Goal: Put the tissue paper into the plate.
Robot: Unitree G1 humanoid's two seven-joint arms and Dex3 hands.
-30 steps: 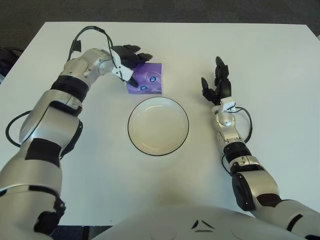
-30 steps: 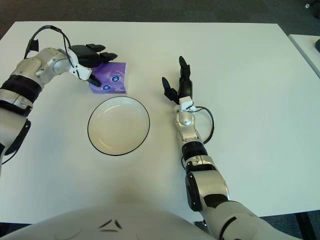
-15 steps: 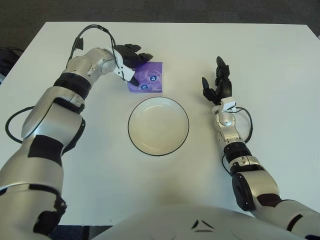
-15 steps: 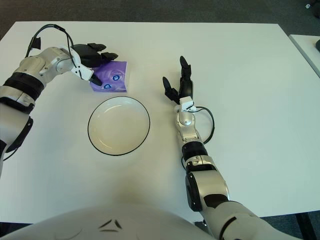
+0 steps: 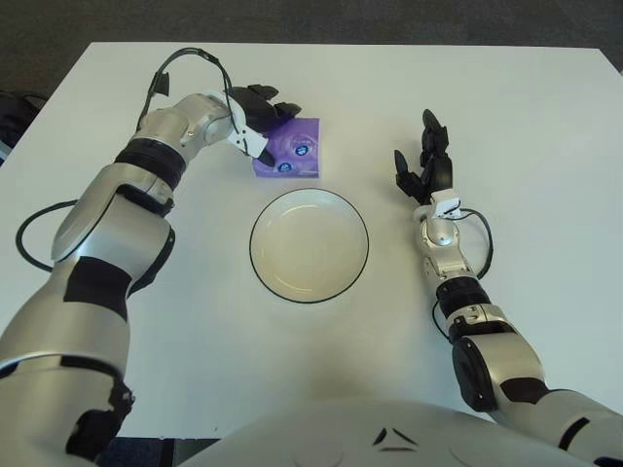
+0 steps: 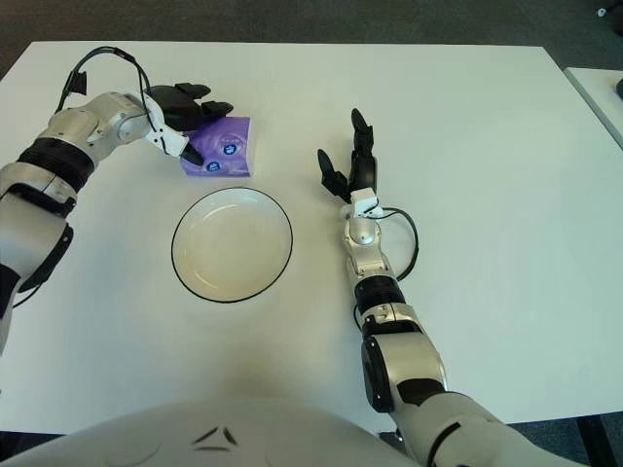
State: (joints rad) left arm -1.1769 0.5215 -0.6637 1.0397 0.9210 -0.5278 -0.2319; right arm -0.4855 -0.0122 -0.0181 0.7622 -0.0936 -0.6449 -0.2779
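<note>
The tissue paper is a flat purple pack [image 5: 295,153] lying on the white table just beyond the plate's left side. My left hand [image 5: 269,131] covers its left edge, with dark fingers [image 5: 275,107] curled over the far corner and the thumb against the near side, shut on the pack. The white plate [image 5: 309,248] with a thin dark rim sits empty at the table's middle. My right hand [image 5: 425,163] shows to the right of the plate, fingers spread and pointing away from me, holding nothing.
The white table [image 5: 526,126] stretches wide to the right and far side. Its far edge meets dark floor. A second white surface [image 6: 599,92] shows at the far right.
My left hand and the purple pack have shifted slightly to the right and away from me together. The right hand and the plate have stayed where they were.
</note>
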